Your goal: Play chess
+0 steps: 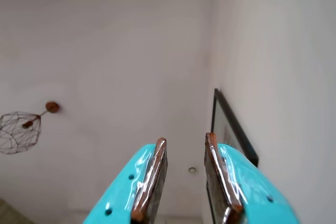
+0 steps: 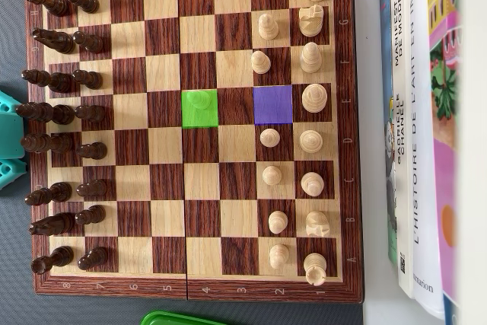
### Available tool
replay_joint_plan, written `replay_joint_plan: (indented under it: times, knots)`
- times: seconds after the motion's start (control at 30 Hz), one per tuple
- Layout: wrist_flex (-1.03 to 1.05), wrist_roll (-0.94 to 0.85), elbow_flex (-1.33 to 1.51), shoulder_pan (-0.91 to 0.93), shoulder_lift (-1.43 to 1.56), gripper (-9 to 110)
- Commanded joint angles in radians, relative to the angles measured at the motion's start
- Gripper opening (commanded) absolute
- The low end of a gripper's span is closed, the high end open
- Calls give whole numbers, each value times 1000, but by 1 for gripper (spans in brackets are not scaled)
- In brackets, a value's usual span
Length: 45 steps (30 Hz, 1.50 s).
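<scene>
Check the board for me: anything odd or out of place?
Two squares are tinted: a green one holding a pawn, a purple one empty. The wrist view shows only ceiling past the open pincer, not the chessboard.

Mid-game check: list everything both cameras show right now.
Chessboard: one, brown-tan wood, overhead centre
Dark pieces: sixteen, dark brown, left two columns
Light pieces: sixteen, cream, right side; one pawn on green square
Green square: one, mid-board
Purple square: one, empty
Books: stack, right of board
Green object: one, bottom edge, cut off
Wire lamp: one, wrist view left
Picture frame: one, black, wall
Arm part: teal, overhead left edge
Gripper: teal, open, empty
</scene>
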Motion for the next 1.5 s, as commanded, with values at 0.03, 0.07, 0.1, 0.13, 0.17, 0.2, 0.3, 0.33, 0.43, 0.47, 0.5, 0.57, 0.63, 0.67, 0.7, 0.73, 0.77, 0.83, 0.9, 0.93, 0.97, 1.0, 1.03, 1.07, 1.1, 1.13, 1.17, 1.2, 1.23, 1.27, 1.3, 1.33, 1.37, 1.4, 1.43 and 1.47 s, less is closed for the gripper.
replay_joint_plan:
  times: [0.03, 0.07, 0.1, 0.13, 0.17, 0.2, 0.3, 0.33, 0.43, 0.47, 0.5, 0.57, 0.63, 0.67, 0.7, 0.73, 0.77, 0.83, 0.9, 0.93, 0.97, 1.0, 1.03, 1.07, 1.1, 1.13, 1.17, 1.2, 1.23, 1.27, 1.3, 1.33, 1.37, 1.4, 1.43, 1.47]
  knots:
    - [-60, -3, 20, -3, -9, 12]
    - [-77, -3, 20, -3, -9, 12]
    - [-95, -3, 20, -3, -9, 12]
    - [-114, -3, 20, -3, -9, 12]
    - [-129, -3, 20, -3, -9, 12]
    - [-144, -3, 20, -3, -9, 12]
    - [-184, -3, 20, -3, -9, 12]
    - [-196, -3, 20, -3, -9, 12]
    - [-201, -3, 20, -2, -9, 12]
    - [-201, -3, 20, -2, -9, 12]
    - [-201, -3, 20, -2, -9, 12]
    - [-201, 2, 20, -2, -9, 12]
    - [-201, 5, 20, 0, -9, 12]
    - [-201, 5, 20, 0, -9, 12]
    - [-201, 5, 20, 0, -9, 12]
    - [-201, 5, 20, -2, -9, 12]
    - [-201, 5, 20, -3, -9, 12]
    - [-201, 5, 20, 0, -9, 12]
    - [-201, 5, 20, 0, -9, 12]
    - [-201, 5, 20, 0, -9, 12]
    - [-201, 5, 20, 0, -9, 12]
    - [-201, 5, 20, 0, -9, 12]
    - [-201, 5, 20, 0, -9, 12]
    - [-201, 5, 20, 0, -9, 12]
    - [-201, 5, 20, 0, -9, 12]
    - [-201, 5, 20, 0, -9, 12]
    - [-201, 5, 20, 0, -9, 12]
    - [-201, 5, 20, 0, -9, 12]
    - [-201, 5, 20, 0, -9, 12]
    - [-201, 5, 20, 0, -9, 12]
    - [-201, 5, 20, 0, -9, 12]
    - [-201, 5, 20, 0, -9, 12]
    - [-201, 5, 20, 0, -9, 12]
    - [-201, 5, 20, 0, -9, 12]
    - [-201, 5, 20, 0, -9, 12]
    - [-201, 5, 20, 0, -9, 12]
